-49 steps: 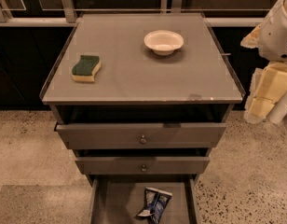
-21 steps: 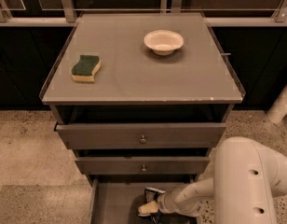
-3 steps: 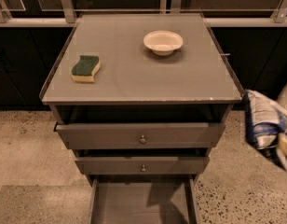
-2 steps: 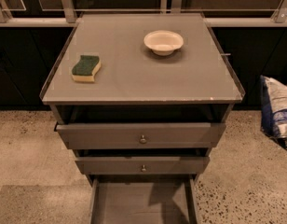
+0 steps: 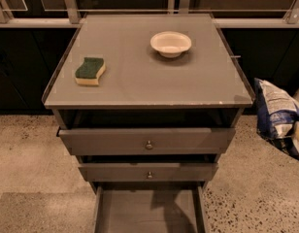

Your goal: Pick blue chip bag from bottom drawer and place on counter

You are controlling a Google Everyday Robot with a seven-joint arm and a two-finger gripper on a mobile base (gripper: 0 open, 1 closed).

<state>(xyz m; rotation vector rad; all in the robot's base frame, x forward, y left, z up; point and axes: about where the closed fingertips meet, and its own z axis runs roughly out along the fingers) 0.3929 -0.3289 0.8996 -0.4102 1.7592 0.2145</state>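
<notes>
The blue chip bag (image 5: 275,111) hangs in the air to the right of the cabinet, just above the level of the counter (image 5: 140,84). My gripper (image 5: 298,134) shows only as a cream part at the right edge, at the bag's lower right, and it holds the bag. The bottom drawer (image 5: 147,211) is pulled open at the foot of the cabinet, and its grey floor is bare.
A green-and-yellow sponge (image 5: 90,71) lies on the counter's left side. A white bowl (image 5: 171,43) stands at its back right. The two upper knobbed drawers (image 5: 148,141) stand slightly open. Speckled floor surrounds the cabinet.
The bag, held by my gripper, has risen out of the bottom drawer, swung out to the right and come back left toward the counter's right edge.
</notes>
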